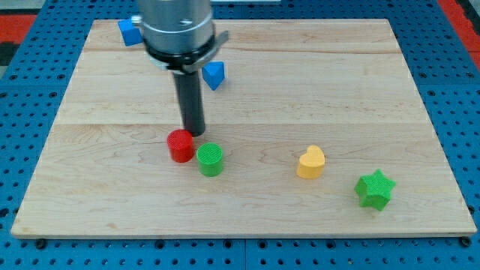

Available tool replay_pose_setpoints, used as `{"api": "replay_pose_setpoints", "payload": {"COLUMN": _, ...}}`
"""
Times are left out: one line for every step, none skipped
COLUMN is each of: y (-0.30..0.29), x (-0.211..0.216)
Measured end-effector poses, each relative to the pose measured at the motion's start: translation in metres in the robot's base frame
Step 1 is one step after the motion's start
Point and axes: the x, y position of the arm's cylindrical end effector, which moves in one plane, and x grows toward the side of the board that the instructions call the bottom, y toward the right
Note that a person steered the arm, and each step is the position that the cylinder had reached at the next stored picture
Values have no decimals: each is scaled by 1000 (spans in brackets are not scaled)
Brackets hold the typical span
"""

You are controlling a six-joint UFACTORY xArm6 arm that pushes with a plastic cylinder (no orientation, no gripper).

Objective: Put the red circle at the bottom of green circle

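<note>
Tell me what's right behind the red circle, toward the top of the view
My tip sits directly behind the red circle, at its upper right edge, apparently touching. Farther back lies a blue block. The rod and arm hide part of the board and another blue block.

Red circle point(180, 145) upright, close to the green circle point(211, 159) on its upper-left side.

The arm's housing point(176, 26) was cut off by the view's top edge and hid part of a blue block point(129, 31), whose shape could not be made out.
</note>
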Motion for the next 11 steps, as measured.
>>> {"api": "replay_pose_setpoints", "payload": {"y": -14, "x": 9}}
{"api": "replay_pose_setpoints", "payload": {"y": -55, "x": 30}}
{"api": "replay_pose_setpoints", "payload": {"y": -77, "x": 44}}
{"api": "replay_pose_setpoints", "payload": {"y": -135, "x": 65}}
{"api": "replay_pose_setpoints", "payload": {"y": -151, "x": 80}}
{"api": "replay_pose_setpoints", "payload": {"y": -82, "x": 53}}
{"api": "replay_pose_setpoints", "payload": {"y": -29, "x": 50}}
{"api": "replay_pose_setpoints", "payload": {"y": -24, "x": 52}}
{"api": "replay_pose_setpoints", "payload": {"y": -17, "x": 51}}
{"api": "replay_pose_setpoints", "payload": {"y": -32, "x": 72}}
{"api": "replay_pose_setpoints", "payload": {"y": -51, "x": 88}}
